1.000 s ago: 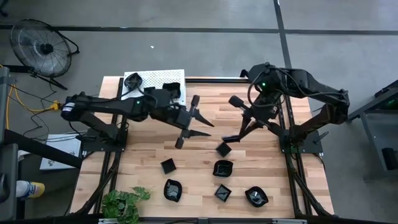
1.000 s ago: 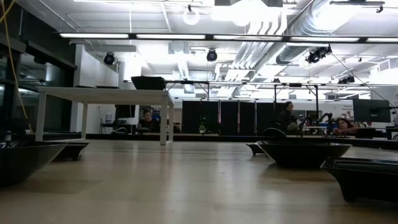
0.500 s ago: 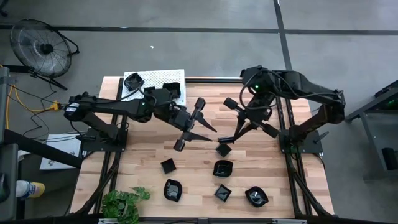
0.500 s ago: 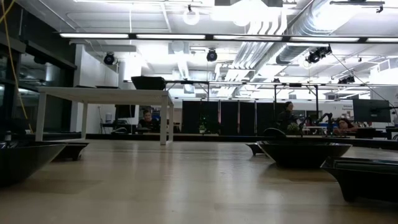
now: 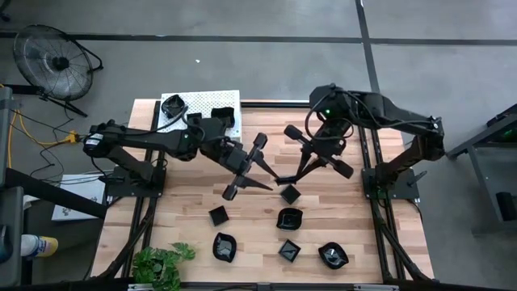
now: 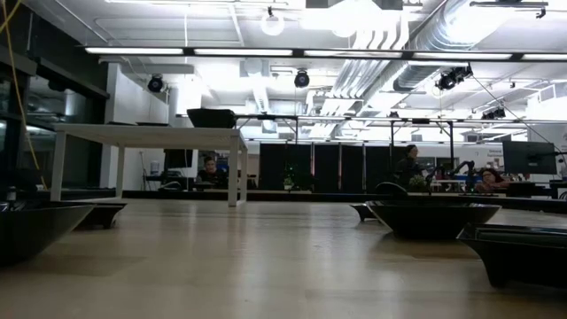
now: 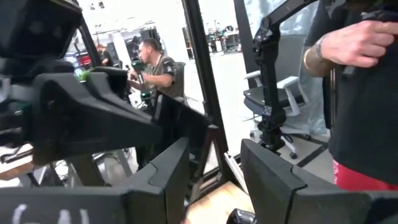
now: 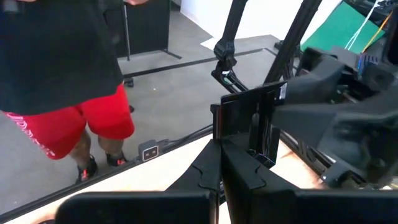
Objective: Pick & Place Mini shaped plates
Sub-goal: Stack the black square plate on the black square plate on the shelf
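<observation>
Plate-passing ground is mid-table, where both arms meet. I see the right gripper with its fingers pinched tight on the edge of a square plate. In the right wrist view that plate stands upright at the fingertips, above the table. The left gripper reaches in from the left, its fingers partly open and empty, just beside the right gripper's tips. Six more plates lie along the middle and near part of the table, apart from one another. Two others sit on the white shelf at the far left corner. A plant stands at the near left edge. A person in red shorts stands off the table's near edge.
</observation>
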`<control>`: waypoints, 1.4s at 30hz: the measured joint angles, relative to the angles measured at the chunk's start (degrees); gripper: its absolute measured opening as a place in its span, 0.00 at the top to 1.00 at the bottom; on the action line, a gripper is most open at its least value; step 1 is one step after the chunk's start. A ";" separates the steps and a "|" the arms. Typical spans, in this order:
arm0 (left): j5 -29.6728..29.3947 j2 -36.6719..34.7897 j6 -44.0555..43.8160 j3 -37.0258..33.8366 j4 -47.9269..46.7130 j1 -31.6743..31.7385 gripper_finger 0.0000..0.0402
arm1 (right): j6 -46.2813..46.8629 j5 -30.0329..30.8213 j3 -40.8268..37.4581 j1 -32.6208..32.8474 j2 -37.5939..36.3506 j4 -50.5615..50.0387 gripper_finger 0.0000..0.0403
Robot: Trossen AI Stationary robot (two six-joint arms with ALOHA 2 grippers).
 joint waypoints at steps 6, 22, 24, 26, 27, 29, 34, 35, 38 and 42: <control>-0.46 0.00 0.02 0.00 0.07 -0.24 0.64 | 0.76 -0.02 0.00 -0.07 0.32 0.71 1.00; -0.87 0.00 0.02 0.00 -0.28 -0.22 0.78 | 2.02 -0.02 0.00 -0.05 0.33 0.84 1.00; -0.90 0.00 0.02 0.00 -0.63 -0.22 0.85 | 2.02 -0.02 0.00 -0.05 0.33 0.86 1.00; -0.91 0.00 0.03 0.00 -0.69 -0.19 0.91 | 2.02 -0.02 0.00 -0.05 0.33 0.86 1.00; -0.87 0.00 0.05 0.00 -0.74 -0.18 0.94 | 2.02 -0.02 0.00 -0.05 0.33 0.86 1.00; -0.90 0.00 0.18 0.00 -0.78 -0.20 0.98 | 1.99 0.02 0.00 -0.05 0.33 0.96 1.00; -0.85 0.00 0.70 0.00 -0.96 -0.20 0.99 | 2.02 0.04 0.00 -0.05 0.33 0.86 1.00; -0.83 0.00 0.72 0.00 -1.01 -0.20 0.99 | 2.02 0.03 0.00 -0.05 0.33 0.86 1.00; -0.70 0.00 0.87 0.00 -1.07 -0.20 0.99 | 2.02 0.19 0.00 -0.03 0.33 0.86 0.99; -0.62 0.00 1.68 0.00 -1.06 -0.22 1.00 | 4.87 0.35 0.00 -0.05 0.33 1.38 0.96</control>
